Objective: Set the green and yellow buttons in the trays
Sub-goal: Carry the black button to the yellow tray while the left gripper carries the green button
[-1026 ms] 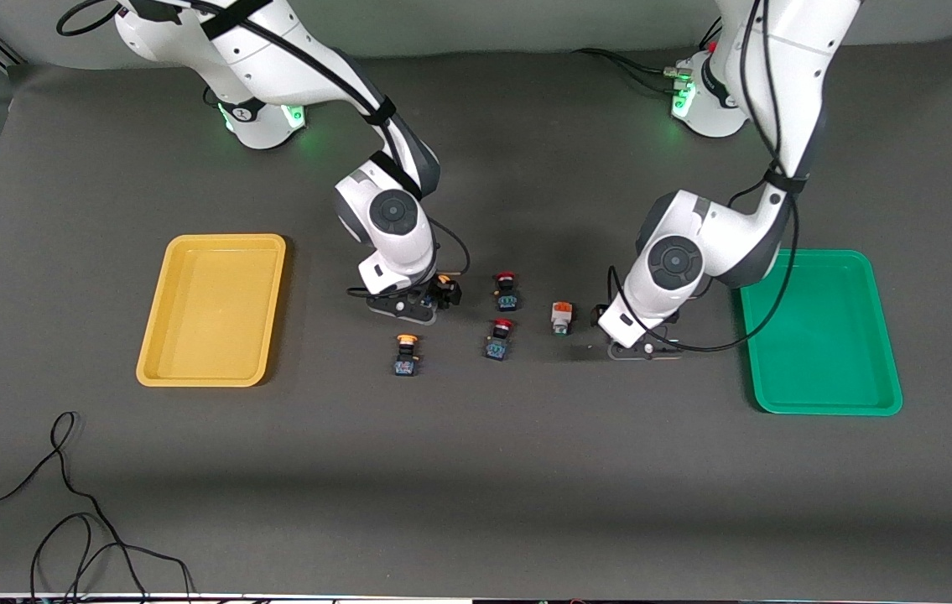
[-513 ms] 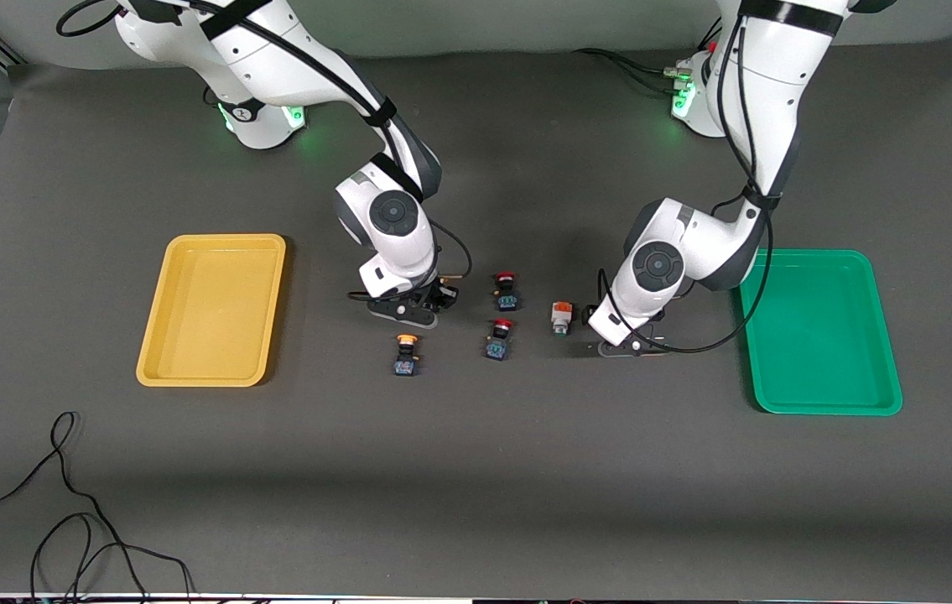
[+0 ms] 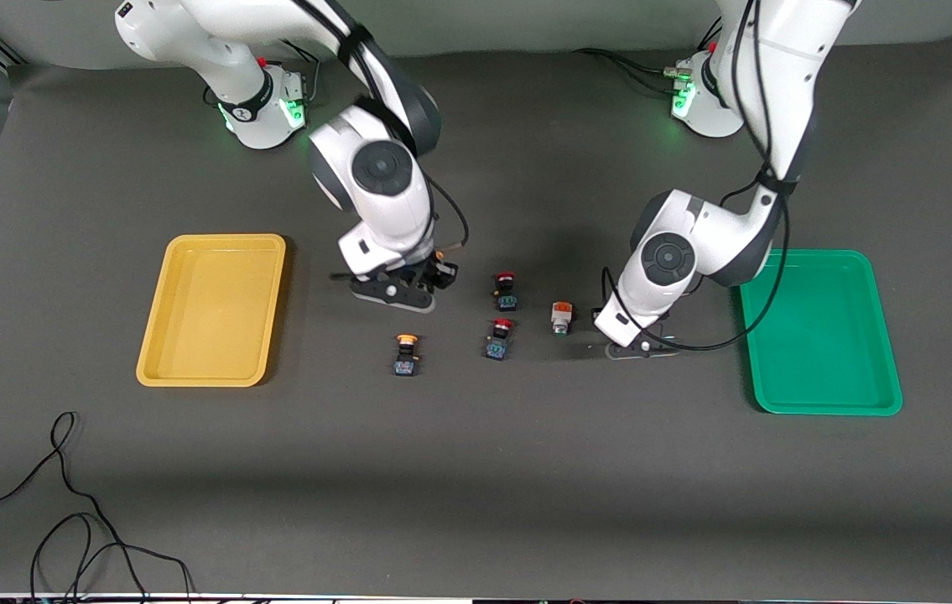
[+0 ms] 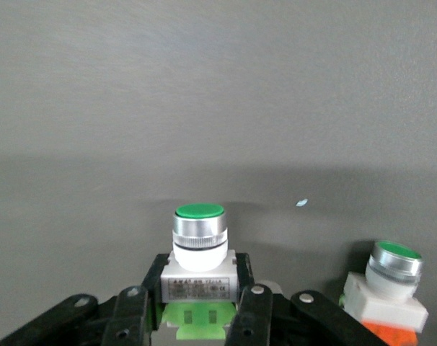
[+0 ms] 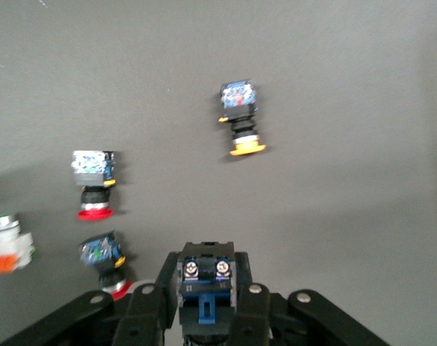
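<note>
Dark grey matting covers the table (image 3: 476,470), and both arms work near its middle. From the left wrist view, the left gripper (image 4: 193,306) is clamped on a white-bodied button with a green cap (image 4: 199,249), its fingers (image 4: 249,317) pressed against the white body on either side; the cap stands upright above them. In the front view this gripper (image 3: 639,346) sits low over the table between the green tray (image 3: 819,403) and a second white-bodied button (image 3: 560,317) with an orange base, which lies just beside it toward the middle of the table and shows in the left wrist view (image 4: 388,285) with a green cap of its own. The right gripper (image 5: 204,303) is clenched on a dark-bodied button (image 5: 204,277), whose screw terminals face the wrist camera; in the front view that gripper (image 3: 413,289) hangs over the table a little way from the yellow tray (image 3: 211,369), toward the middle. Another yellow-capped dark button (image 3: 406,353) lies on the table nearer to the front camera than the right gripper. Two red-capped buttons lie between the two grippers, one (image 3: 506,290) farther from the front camera and one (image 3: 499,339) nearer. Both trays lie flat, the yellow one toward the right arm's end, the green one toward the left arm's end. A black cable (image 3: 65,503) lies looped on the table near the front camera.
</note>
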